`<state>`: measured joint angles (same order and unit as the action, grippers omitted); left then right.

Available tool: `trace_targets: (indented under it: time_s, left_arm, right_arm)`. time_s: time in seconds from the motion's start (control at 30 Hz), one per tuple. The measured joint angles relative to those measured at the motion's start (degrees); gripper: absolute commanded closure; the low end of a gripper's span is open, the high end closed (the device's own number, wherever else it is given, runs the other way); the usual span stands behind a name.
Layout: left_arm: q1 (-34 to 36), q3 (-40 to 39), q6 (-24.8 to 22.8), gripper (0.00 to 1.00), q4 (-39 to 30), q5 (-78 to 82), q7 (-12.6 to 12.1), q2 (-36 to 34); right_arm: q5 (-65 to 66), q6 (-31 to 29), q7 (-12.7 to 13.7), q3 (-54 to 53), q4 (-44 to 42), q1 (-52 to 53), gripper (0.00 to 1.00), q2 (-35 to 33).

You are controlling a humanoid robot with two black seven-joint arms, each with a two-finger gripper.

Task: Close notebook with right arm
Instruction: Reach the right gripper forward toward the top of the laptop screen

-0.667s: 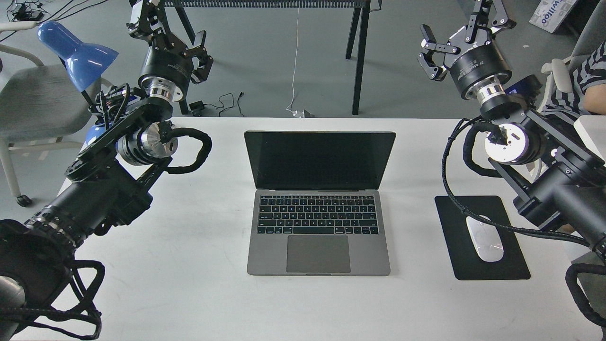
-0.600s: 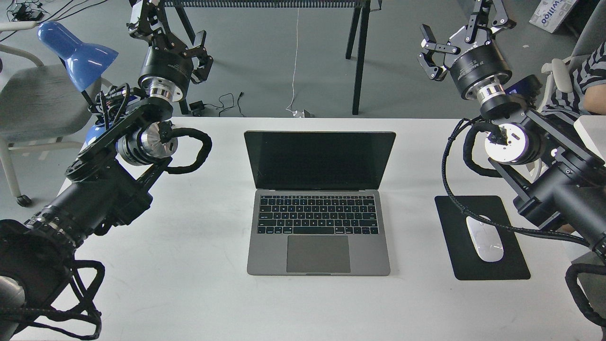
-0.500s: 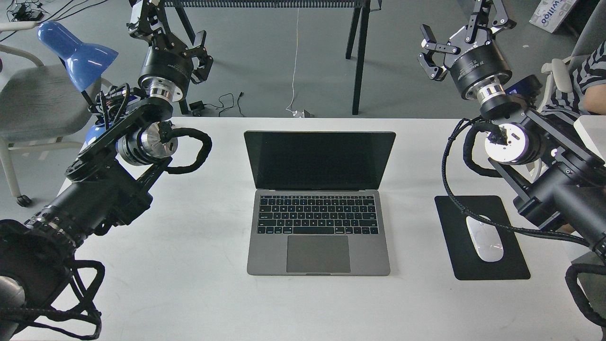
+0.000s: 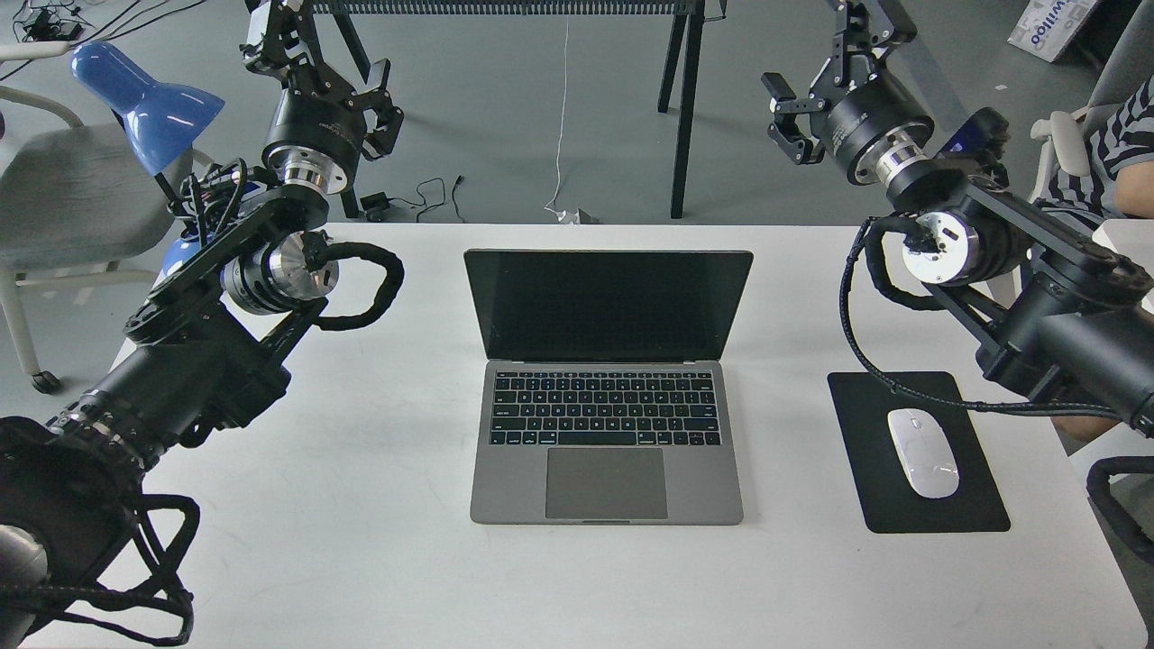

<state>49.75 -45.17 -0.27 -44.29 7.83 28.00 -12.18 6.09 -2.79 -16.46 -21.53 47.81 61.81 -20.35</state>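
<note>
Grey metal laptop sits open mid-table, screen upright. Right gripper hangs released, empty, well behind and right of the lid. Pushing off-centre at a corner could skid the laptop instead of folding it, or slam the screen.

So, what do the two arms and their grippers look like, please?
Both arms are black, with thick tube-shaped links and shiny silver-white round joints. A braided black cable loops beside each wrist. The right arm carries a small blue part near its wrist; the left arm shows one too. The right gripper and left gripper are black, each with two jointed fingers on a round black body.
</note>
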Motion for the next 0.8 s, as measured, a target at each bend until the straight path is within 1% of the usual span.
trace_targets:
  time_s: [0.1, 0.17, 0.3, 0.5, 0.8]
  left_arm:
    - [0.00, 0.00, 0.00, 0.00, 0.00, 0.00, 0.00, -0.03]
    - [0.00, 0.00, 0.00, 0.00, 0.00, 0.00, 0.00, -0.03]
    - [-0.08, 0.00, 0.00, 0.00, 0.00, -0.03, 0.00, -0.04]
    - [-0.09, 0.00, 0.00, 0.00, -0.01, -0.04, 0.00, -0.04]
    - [-0.09, 0.00, 0.00, 0.00, -0.02, -0.04, 0.00, -0.04]
  right_arm:
    - [0.06, 0.71, 0.33, 10.66, -1.02, 5.48, 0.00, 0.32]
    - [0.07, 0.89, 0.34, 14.52, -1.25, 7.73, 0.00, 1.06]
    - [1.19, 0.95, 0.54, 17.73, -2.97, 9.85, 0.00, 2.90]
    - [7.20, 0.95, 0.73, 24.25, -6.96, 11.66, 0.00, 5.92]
    - [12.97, 0.51, 0.74, 32.11, -15.36, 11.83, 0.00, 13.23]
